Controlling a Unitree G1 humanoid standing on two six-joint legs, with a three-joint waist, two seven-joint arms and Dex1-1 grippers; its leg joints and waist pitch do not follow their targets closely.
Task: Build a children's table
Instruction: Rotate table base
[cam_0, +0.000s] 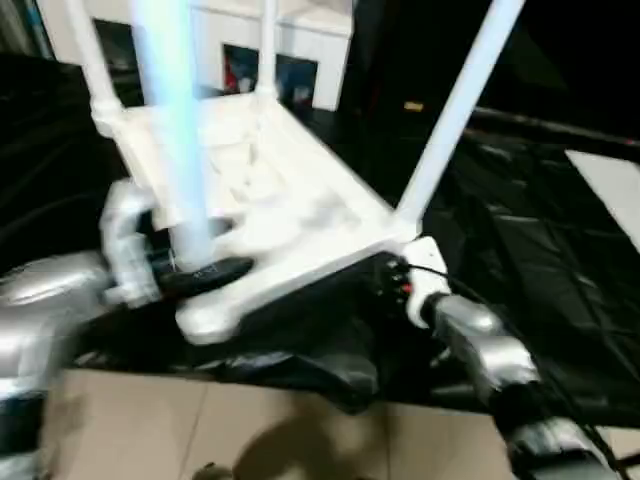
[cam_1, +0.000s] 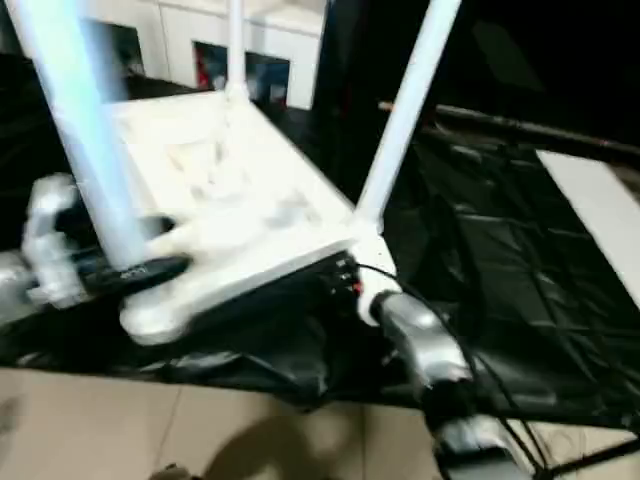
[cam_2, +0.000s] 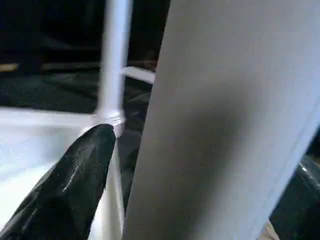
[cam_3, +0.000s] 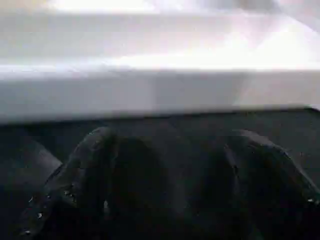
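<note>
tabletop (cam_0: 290, 220) inverted at frame centre, legs up; left gripper (cam_0: 200, 262) spread wide around near-left leg (cam_0: 172, 120); right gripper (cam_3: 165, 185) spread wide beneath its edge.

The tabletop (cam_0: 270, 200) lies inverted on the worktable (cam_0: 520, 260); legs stand in its corner sockets. The nearest leg (cam_0: 175, 130) stands between the left gripper's (cam_0: 195, 270) fingers.

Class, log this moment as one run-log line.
stage: four legs standing in upturned tabletop | left gripper: around near leg | right gripper: at tabletop's near edge
</note>
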